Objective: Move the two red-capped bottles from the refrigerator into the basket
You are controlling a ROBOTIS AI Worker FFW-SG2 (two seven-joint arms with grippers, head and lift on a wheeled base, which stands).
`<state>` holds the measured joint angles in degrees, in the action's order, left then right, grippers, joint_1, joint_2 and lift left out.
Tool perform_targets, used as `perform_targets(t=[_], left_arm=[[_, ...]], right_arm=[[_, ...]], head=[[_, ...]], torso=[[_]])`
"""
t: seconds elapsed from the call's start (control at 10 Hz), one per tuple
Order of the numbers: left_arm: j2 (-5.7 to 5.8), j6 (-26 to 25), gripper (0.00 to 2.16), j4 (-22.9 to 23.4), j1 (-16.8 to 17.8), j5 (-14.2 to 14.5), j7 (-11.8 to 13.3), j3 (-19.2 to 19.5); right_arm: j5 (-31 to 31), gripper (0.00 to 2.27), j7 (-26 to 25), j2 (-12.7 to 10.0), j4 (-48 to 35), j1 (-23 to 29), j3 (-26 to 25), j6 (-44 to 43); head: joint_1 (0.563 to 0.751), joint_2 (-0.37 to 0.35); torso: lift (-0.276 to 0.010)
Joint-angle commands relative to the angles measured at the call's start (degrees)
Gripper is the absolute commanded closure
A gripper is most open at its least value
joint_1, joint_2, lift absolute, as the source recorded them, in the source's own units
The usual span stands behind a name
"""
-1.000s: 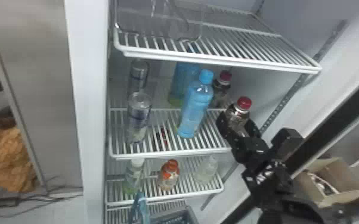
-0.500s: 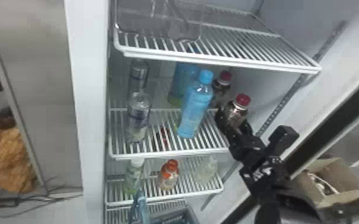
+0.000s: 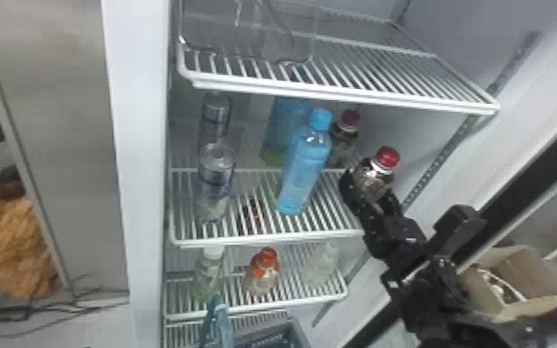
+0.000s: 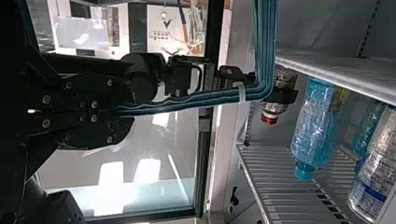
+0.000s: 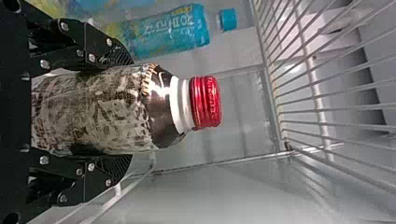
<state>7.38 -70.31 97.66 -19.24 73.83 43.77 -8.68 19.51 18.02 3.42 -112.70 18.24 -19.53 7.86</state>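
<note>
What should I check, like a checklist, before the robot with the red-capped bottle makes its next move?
1. Right gripper closed on a red-capped bottle: ok.
2. Left gripper closed on the blue-green handle: ok.
3. Both red-capped bottles off the shelf: not ok, the other bottle stands behind the blue bottle.
4. Enough room in the basket: cannot tell.

My black right gripper (image 3: 370, 186) is around a short, dark red-capped bottle (image 3: 377, 173) — tall blue plastic bottle (image 3: 304, 166) on white wire shelf (image 3: 268, 239).
</note>
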Motion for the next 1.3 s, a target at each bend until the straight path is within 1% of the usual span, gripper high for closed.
perform_targets(t=[0.0,0.3,0.6,0.9,1.2], left_arm=[[0.0,0.0,1.2,0.0,0.0,0.0,0.0,-0.1],[0.09,0.0,1.2,0.0,0.0,0.0,0.0,0.0],[0.09,0.0,1.2,0.0,-0.2,0.0,-0.1,0.0],[0.0,0.1,1.2,0.0,0.0,0.0,-0.1,0.0],[0.0,0.3,1.2,0.0,-0.2,0.0,-0.1,0.0]], right_arm=[[2.0,1.28,0.0,0.0,-3.4,3.3,-0.4,0.0],[4.0,1.28,0.1,-1.0,-10.0,10.3,-2.0,0.1],[5.5,1.28,1.3,-1.7,-16.0,17.1,-3.3,3.0],[5.4,1.28,4.0,-3.2,-23.6,24.2,-6.8,10.1],[4.6,1.28,6.3,-3.5,-30.9,30.4,-9.7,18.3]], head=[[0.695,-0.35],[0.695,-0.35],[0.695,-0.35],[0.695,-0.35],[0.695,-0.35]], torso=[[0.0],[0.0],[0.0],[0.0],[0.0]])
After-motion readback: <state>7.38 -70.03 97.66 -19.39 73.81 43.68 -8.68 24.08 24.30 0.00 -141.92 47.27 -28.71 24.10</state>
